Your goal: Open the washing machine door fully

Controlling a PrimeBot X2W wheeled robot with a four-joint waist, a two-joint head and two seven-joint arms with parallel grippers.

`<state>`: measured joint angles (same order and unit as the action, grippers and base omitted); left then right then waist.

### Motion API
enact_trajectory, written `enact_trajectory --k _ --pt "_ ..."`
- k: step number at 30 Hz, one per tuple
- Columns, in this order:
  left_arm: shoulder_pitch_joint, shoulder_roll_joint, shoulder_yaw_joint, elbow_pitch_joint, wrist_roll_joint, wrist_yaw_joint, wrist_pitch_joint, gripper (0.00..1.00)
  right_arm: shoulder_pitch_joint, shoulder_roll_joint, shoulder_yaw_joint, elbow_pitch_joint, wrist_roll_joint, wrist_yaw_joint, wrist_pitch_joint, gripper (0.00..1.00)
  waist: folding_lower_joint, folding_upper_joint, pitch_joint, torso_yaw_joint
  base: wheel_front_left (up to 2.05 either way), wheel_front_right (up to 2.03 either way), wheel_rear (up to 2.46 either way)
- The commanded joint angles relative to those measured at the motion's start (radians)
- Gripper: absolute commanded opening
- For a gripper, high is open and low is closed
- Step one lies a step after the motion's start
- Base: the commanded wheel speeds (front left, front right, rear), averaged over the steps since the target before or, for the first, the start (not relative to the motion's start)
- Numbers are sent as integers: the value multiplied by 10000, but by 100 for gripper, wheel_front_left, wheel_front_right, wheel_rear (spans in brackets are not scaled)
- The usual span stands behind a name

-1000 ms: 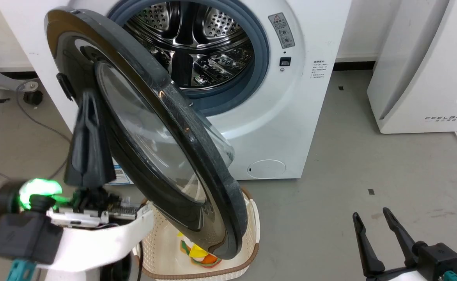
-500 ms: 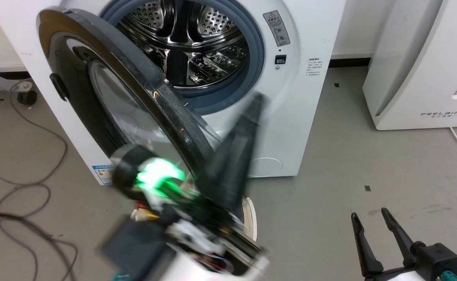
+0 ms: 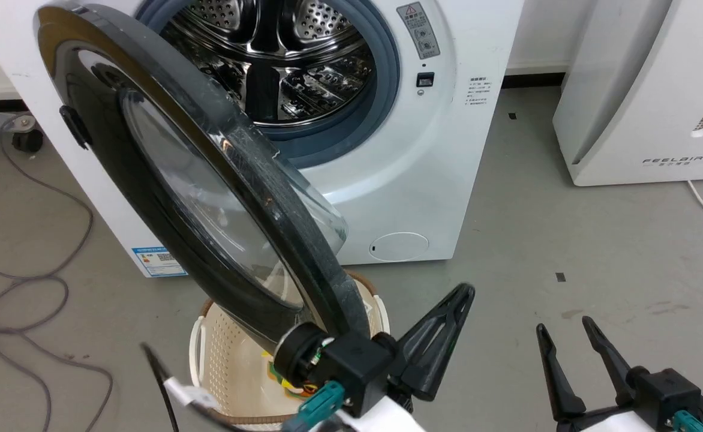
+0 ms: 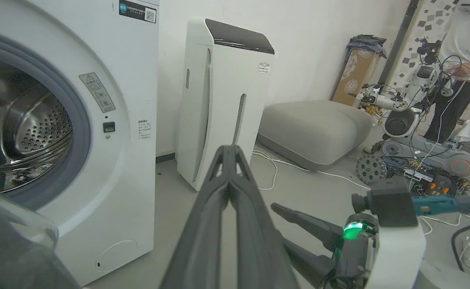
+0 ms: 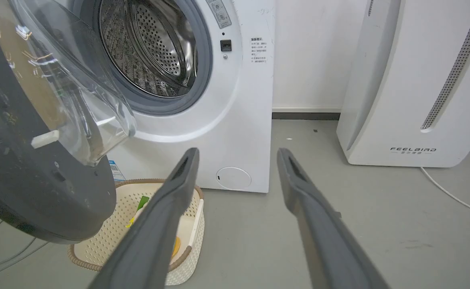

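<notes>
Left claw pinched shut on nothing, right claw spread wide, parked aside.
Shut like that, it's probably a blunt pusher, sitting beside the lower rim of the washing machine door, which hangs roughly halfway out over a basket. Head view gets the door's glossy front, right wrist view its dull inner face.

The washing machine door hides much of the basket, but I can see yellow and green items inside. The washing machine is cut off at the top.
</notes>
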<state>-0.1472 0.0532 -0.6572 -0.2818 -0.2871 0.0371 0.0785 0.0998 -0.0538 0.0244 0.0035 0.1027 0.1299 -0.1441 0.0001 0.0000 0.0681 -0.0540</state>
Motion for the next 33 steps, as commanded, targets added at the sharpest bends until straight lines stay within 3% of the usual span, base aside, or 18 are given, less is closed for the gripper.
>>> enact_trajectory --k 1,16,24,33 --pt "28 12 13 262 -49 69 -22 0 -155 35 18 46 60 8 -77 100 -1 0 5 3 0 0 0" --pt "-962 -18 633 3052 -284 870 -815 0 -215 36 83 188 -23 8 -21 100 -1 0 9 -2 0 0 0" --pt "-585 46 767 3173 -426 1180 -959 0 -173 36 122 301 7 8 -29 100 -1 0 -134 74 0 0 0" --pt "380 470 903 2362 -541 1554 -842 0 52 36 157 351 -35 8 39 100 -1 0 -449 218 0 0 0"
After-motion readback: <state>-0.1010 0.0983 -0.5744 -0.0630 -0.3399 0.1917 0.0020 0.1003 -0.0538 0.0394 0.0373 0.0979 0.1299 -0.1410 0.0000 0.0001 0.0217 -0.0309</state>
